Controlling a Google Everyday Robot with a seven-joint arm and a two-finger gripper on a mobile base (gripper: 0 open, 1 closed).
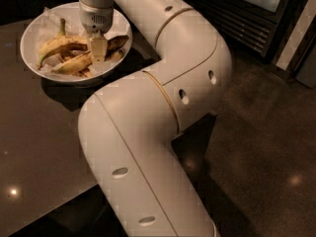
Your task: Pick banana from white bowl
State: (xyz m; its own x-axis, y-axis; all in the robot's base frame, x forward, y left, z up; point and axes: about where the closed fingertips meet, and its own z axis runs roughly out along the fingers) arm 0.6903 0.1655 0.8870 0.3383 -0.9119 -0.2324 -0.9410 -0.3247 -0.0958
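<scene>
The white bowl [30,37], lined with crinkled paper, stands on the dark table at the top left. The long overripe banana [73,64] lies across it, its blackened end [119,42] pointing right. A shorter curved yellow banana [55,45] with an upright green stem lies behind it. My gripper [98,49] reaches straight down into the bowl, right at the middle of the long banana, and hides that part of it.
The dark glossy table [39,132] carries the bowl near its far edge. My thick white arm [163,98] bends across the table's right side. A dark cabinet with glass doors [247,14] stands at the back right, above a brown floor [261,147].
</scene>
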